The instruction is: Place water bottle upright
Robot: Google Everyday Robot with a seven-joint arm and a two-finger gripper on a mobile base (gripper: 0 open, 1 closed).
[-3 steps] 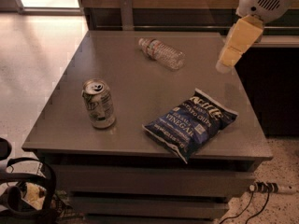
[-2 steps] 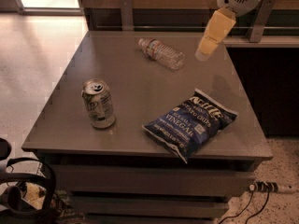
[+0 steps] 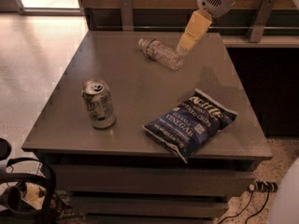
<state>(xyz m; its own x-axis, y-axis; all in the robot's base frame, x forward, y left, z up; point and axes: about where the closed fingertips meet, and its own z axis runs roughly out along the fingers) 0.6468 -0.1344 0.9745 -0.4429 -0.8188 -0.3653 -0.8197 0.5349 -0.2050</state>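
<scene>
The water bottle (image 3: 161, 53) lies on its side at the back middle of the grey table (image 3: 140, 101), its white cap pointing to the far left. It is clear and ribbed. My gripper (image 3: 183, 46) reaches down from the upper right on a white arm. Its pale yellow finger tips hang well above the table, higher than the bottle.
A silver-green soda can (image 3: 98, 103) stands upright at the front left of the table. A blue chips bag (image 3: 190, 122) lies flat at the front right. A dark counter with a rail runs behind and to the right. Cables and a black object sit on the floor below.
My gripper has moved left and down across the back of the table, from beyond the bottle's right side to well above the table near its right end. The bottle, can and bag have not moved.
</scene>
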